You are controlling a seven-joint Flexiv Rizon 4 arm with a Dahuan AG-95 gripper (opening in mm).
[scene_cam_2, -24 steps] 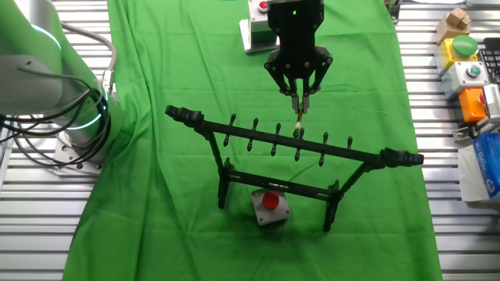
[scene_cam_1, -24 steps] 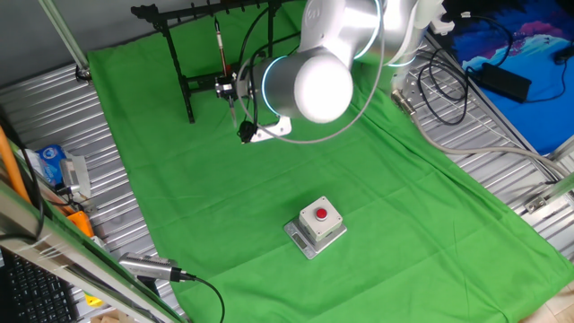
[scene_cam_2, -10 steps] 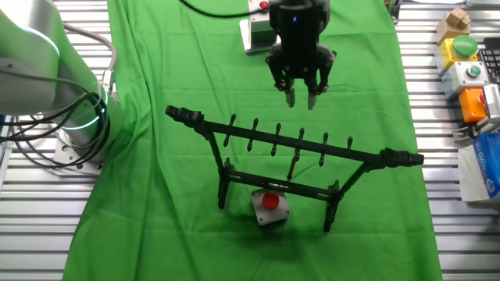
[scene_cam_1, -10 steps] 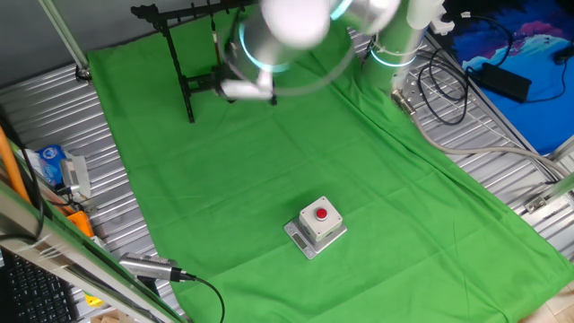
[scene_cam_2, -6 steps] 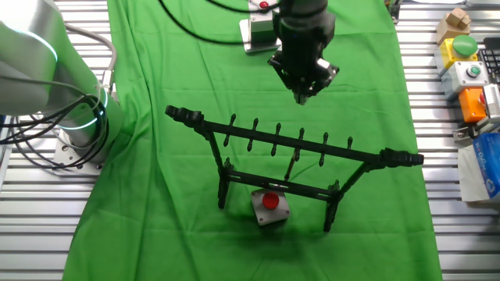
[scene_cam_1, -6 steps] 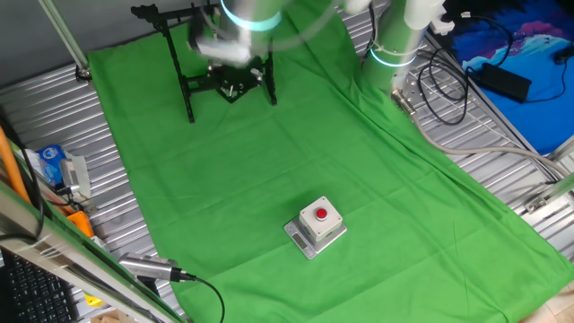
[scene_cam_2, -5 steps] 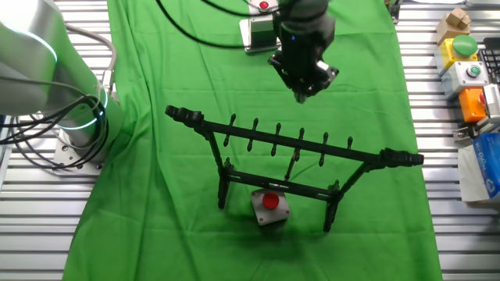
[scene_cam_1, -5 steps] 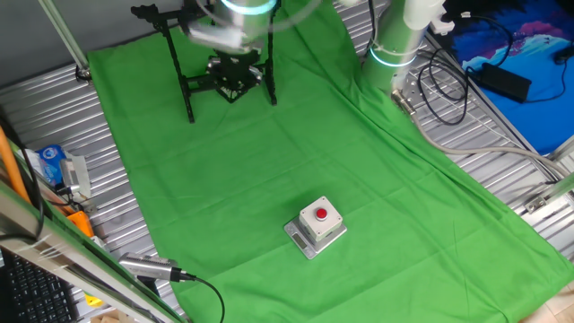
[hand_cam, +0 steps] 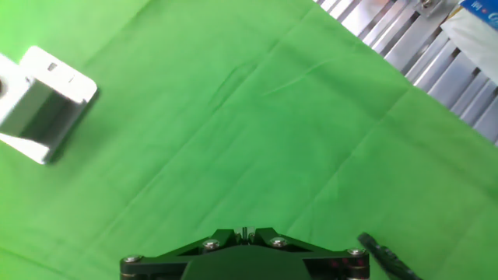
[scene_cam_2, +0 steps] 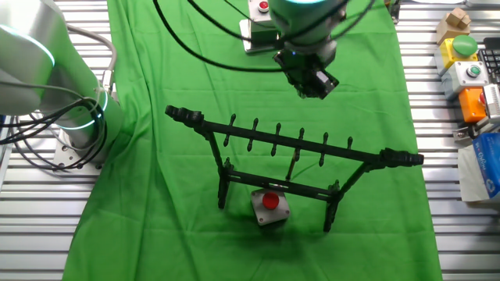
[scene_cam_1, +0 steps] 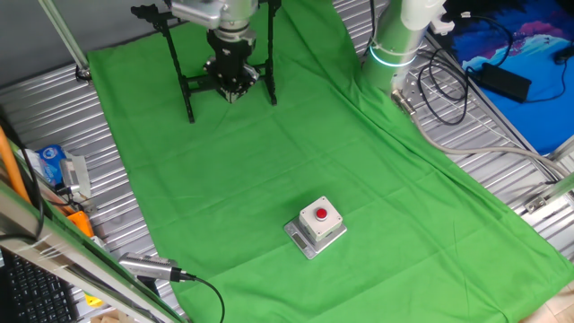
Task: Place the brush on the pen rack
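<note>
The black pen rack [scene_cam_2: 234, 129] stands on the green cloth; it is also at the back left of one fixed view [scene_cam_1: 170, 36]. The thin brush [scene_cam_2: 294, 164] hangs from a peg on the rack's top bar, down toward the lower crossbar. In that fixed view the arm hides it. My gripper [scene_cam_2: 318, 86] is apart from the rack, over the cloth on its far side, and holds nothing. It also shows in the fixed view [scene_cam_1: 231, 90]. In the hand view the fingertips [hand_cam: 243, 232] stand together, shut, over bare cloth.
A grey box with a red button [scene_cam_1: 316, 226] sits mid-cloth, and also shows in the hand view [hand_cam: 39, 105]. A second button box [scene_cam_2: 269, 207] sits under the rack. One rack end [hand_cam: 380, 255] shows low right in the hand view. Boxes and cables lie on the metal table around the cloth.
My gripper let go of the brush, which now hangs on the rack. It drew back from the rack, turned and closed its fingers.
</note>
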